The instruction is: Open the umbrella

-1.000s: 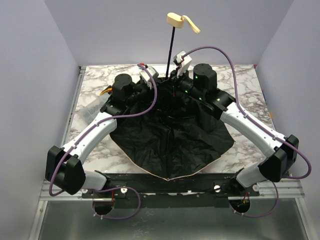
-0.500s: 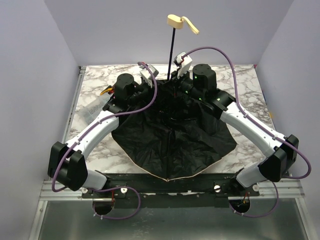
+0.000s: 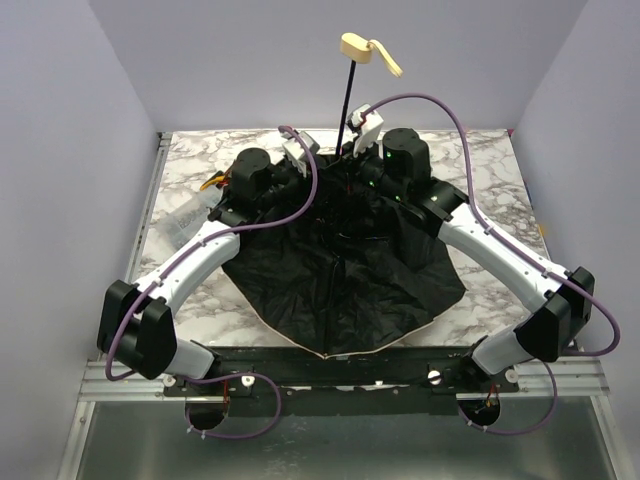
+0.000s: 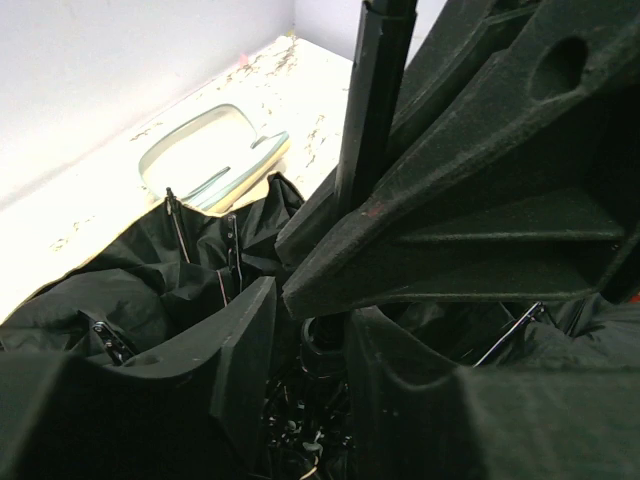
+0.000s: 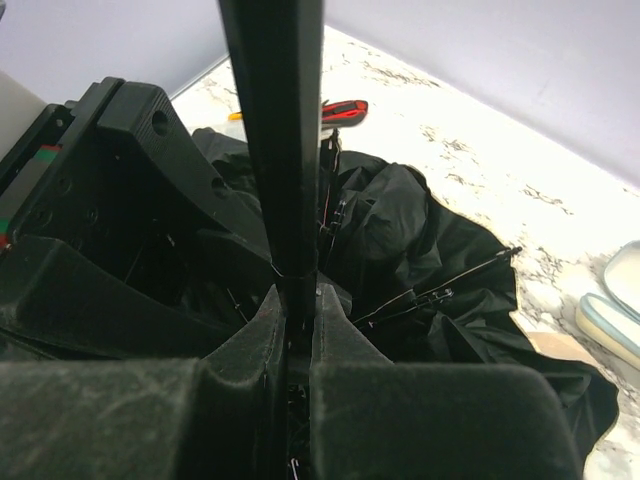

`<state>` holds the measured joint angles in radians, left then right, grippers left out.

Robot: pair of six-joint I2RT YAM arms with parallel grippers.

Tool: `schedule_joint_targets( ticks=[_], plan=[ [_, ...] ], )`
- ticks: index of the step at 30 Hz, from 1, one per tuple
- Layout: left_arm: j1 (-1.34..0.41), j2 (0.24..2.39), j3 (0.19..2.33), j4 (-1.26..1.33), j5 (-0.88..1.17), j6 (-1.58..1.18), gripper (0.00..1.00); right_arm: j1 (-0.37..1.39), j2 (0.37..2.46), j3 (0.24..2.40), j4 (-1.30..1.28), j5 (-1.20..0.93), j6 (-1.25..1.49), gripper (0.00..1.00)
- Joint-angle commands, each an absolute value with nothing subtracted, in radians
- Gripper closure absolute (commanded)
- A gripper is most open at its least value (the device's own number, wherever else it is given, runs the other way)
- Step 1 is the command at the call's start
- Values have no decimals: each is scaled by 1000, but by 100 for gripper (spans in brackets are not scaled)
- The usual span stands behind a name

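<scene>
Lilac walls close round a marble-patterned table (image 3: 480, 170). On its middle lies the umbrella (image 3: 340, 285), black lining upward, its cloth spread in a crumpled fan toward the near edge. A thin tan rim shows along the front. Its thin black shaft (image 3: 346, 105) rises from the far side of the cloth, tipped slightly to the right. It ends in the beige knob (image 3: 355, 45) and strap (image 3: 388, 62), high against the back wall.

From above, the foot of the shaft is covered by the two wrists. Up close the hub there sits in deep shadow, and only a few ribs (image 5: 450, 285) poke out of the folds.

The right gripper (image 5: 297, 310) has its fingers (image 5: 255, 340) pressed together on the shaft, low down. The left gripper (image 4: 310, 320) stands with its fingers (image 4: 240, 350) partly apart, one either side of the dark hub. Whether they squeeze it I cannot tell.

Both arms stretch forward from the near edge, elbows out, and meet over the far part of the cloth.

Red-and-yellow pliers (image 5: 340, 110) lie on the table beyond the cloth, mostly hidden by the left arm from above. A pale oval thing (image 4: 215, 155) with a raised rim rests just past the cloth's edge. What it is I cannot make out.
</scene>
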<state>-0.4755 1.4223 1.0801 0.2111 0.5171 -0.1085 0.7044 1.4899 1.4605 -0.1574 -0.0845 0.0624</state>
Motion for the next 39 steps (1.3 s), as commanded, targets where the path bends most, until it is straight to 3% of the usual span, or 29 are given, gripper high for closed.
schedule_joint_targets(
  ticks=[1, 5, 11, 20, 22, 25, 27, 33, 39],
  plan=[
    [-446, 1546, 972, -230, 433, -59, 62, 693, 1387, 1588, 341, -55, 75, 100],
    [-442, 1551, 950, -224, 468, -106, 66, 689, 1388, 1591, 350, -48, 80, 100],
    [-422, 1447, 872, -31, 587, -137, 100, 689, 1361, 1507, 336, -91, 118, 100],
    [-423, 1321, 895, 125, 700, -166, 100, 689, 1343, 1383, 352, -137, 135, 97],
    [-423, 1318, 905, 117, 717, -165, 100, 689, 1348, 1382, 364, -130, 133, 88],
    [-426, 1307, 904, 119, 734, -155, 100, 688, 1359, 1387, 377, -121, 129, 65],
    [-425, 1298, 903, 126, 751, -157, 100, 688, 1367, 1390, 391, -110, 130, 59],
    [-426, 1286, 909, 145, 768, -174, 100, 688, 1389, 1402, 416, -106, 150, 64],
    [-426, 1278, 906, 172, 769, -195, 100, 689, 1405, 1403, 399, -114, 158, 56]
  ],
)
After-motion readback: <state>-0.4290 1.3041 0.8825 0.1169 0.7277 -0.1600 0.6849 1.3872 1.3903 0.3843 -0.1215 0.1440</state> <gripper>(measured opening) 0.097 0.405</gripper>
